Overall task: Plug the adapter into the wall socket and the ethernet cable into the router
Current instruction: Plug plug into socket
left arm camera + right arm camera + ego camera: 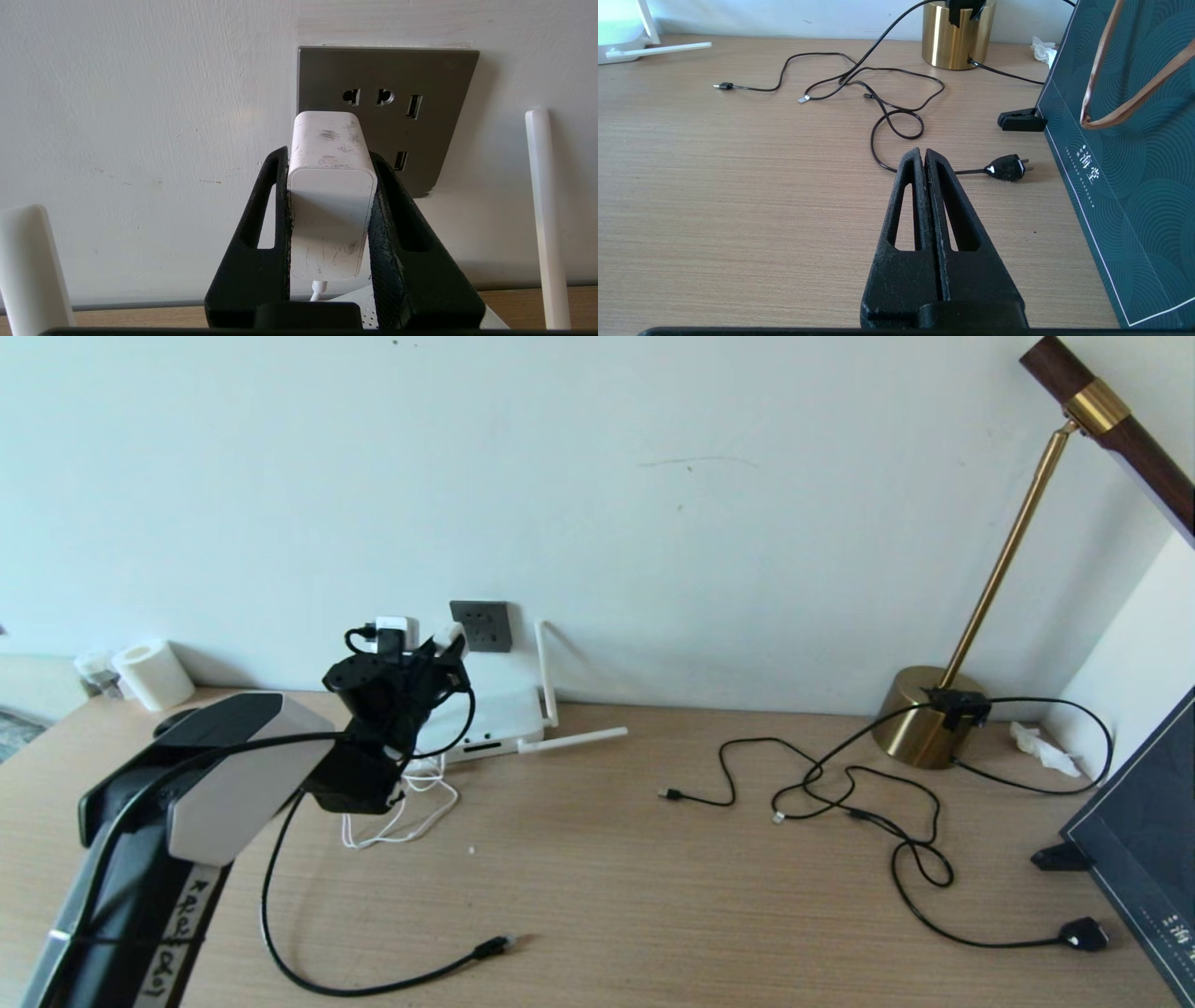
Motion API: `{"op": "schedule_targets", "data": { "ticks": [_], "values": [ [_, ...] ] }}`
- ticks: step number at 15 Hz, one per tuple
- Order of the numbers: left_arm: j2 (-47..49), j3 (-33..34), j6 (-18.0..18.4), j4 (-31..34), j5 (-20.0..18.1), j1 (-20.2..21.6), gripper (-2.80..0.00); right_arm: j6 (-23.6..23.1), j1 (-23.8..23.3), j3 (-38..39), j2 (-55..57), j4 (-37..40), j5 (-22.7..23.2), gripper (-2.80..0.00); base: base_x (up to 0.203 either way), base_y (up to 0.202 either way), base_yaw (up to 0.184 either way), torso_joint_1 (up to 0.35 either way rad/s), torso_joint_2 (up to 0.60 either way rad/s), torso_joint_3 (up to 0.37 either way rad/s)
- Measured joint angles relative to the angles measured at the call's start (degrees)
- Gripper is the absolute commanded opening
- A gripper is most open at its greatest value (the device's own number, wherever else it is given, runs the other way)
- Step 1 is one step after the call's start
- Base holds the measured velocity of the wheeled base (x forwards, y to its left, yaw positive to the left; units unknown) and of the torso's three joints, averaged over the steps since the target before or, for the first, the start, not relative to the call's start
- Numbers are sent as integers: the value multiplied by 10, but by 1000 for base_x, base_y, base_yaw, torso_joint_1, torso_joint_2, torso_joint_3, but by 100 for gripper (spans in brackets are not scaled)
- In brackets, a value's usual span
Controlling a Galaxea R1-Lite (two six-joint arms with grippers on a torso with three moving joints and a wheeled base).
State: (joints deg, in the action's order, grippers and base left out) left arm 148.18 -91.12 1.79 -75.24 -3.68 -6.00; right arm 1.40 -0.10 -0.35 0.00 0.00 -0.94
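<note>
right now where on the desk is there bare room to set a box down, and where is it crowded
Free: the wide bare strip of desk between the white cord coil and the tangle of thin black cables. Crowded: the back left, where the left gripper holds the adapter at the wall socket above the router, and the lamp base side.

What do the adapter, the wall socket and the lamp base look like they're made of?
Adapter: looks like matte white plastic, scuffed with grey smudges and fine scratches. Wall socket: a dark grey plate with a faint sheen, probably plastic, perhaps brushed metal; the look doesn't settle it. Lamp base: shiny gold, with vertical reflections, so likely brass or brass-plated metal.
</note>
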Motion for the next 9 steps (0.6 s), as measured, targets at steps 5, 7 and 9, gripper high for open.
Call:
{"op": "schedule_targets", "data": {
  "ticks": [5, 7, 9],
  "values": [
    [0, 6, 0, -3, 6, -1, -280, 0, 0, 0, 0, 0, 0, -280, 0, 0, 0, 0, 0, 0],
    [-2, 9, 0, -4, 13, -1, -280, -1, 0, 0, 0, 0, 0, -280, 0, 0, 0, 0, 0, 0],
    [-3, 10, 0, -5, 13, -2, -280, 0, 0, 0, 0, 0, 0, -280, 0, 0, 0, 0, 0, 0]
  ]
}}
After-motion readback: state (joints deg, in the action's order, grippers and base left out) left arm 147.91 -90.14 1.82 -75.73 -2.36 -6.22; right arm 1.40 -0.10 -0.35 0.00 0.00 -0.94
